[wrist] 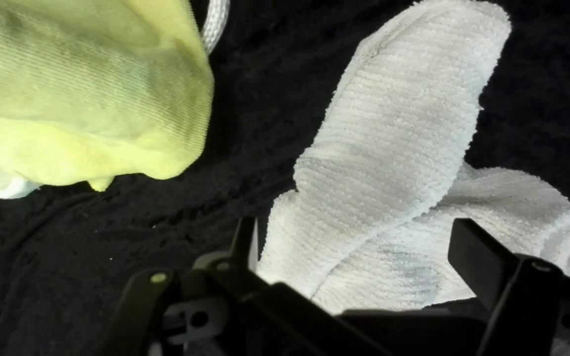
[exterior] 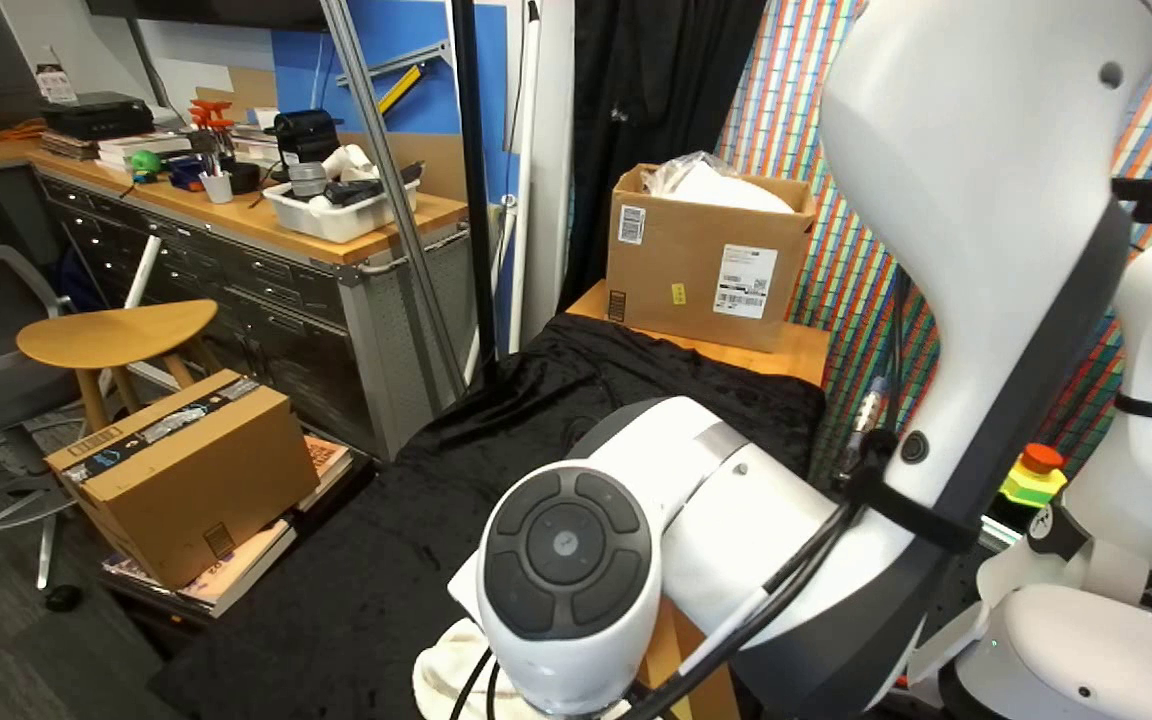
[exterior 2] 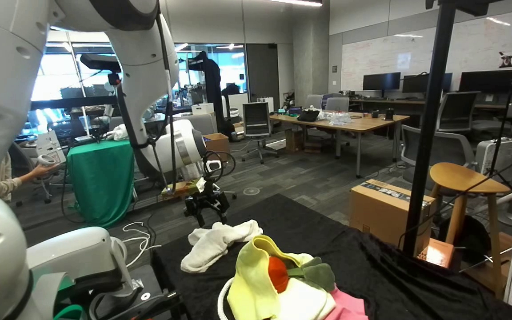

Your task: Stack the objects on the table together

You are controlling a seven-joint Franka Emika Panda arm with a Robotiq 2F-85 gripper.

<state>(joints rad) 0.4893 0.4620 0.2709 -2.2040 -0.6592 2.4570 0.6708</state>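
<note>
A crumpled white sock lies folded over itself on the black cloth. It fills the middle right of the wrist view, and part shows in an exterior view below the arm's wrist. A heap of soft items lies beside it: a yellow cloth, a red piece, a green piece, a white cloth and a pink cloth. The yellow cloth also shows in the wrist view. My gripper is open and empty above the sock, whose near part lies between the fingers.
A white rope loop stands at the heap's edge. Black cloth covers the table. A brown cardboard box stands at the table's end. Another box stands beside the table, near a black upright pole.
</note>
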